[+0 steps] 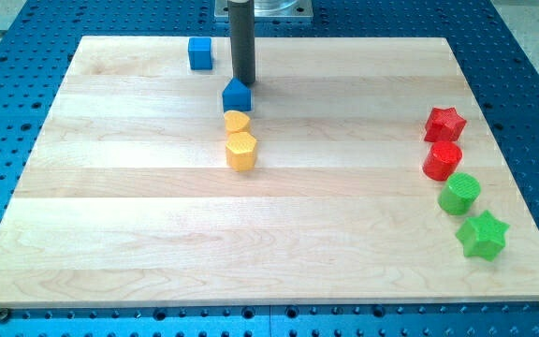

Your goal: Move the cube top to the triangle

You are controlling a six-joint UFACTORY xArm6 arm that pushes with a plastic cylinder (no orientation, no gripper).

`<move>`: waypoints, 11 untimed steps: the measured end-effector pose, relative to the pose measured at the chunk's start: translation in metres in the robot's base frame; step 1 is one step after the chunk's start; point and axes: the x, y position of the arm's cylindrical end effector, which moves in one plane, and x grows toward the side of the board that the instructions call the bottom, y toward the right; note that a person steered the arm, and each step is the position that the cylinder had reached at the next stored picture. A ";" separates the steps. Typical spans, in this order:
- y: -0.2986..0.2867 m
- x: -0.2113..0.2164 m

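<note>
A blue cube sits near the view's top edge of the wooden board, left of centre. A blue triangle-shaped block lies below and to the right of it. My tip is the lower end of a dark rod. It stands just above the blue triangle, touching or nearly touching its upper edge, and to the lower right of the cube. Directly below the triangle sit a yellow heart-like block and a yellow hexagon, close together.
At the view's right stand a red star, a red cylinder, a green cylinder and a green star in a column. The wooden board rests on a blue perforated table.
</note>
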 end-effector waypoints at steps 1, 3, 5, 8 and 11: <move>-0.005 0.015; -0.002 0.017; 0.011 -0.071; -0.061 -0.104; -0.026 -0.056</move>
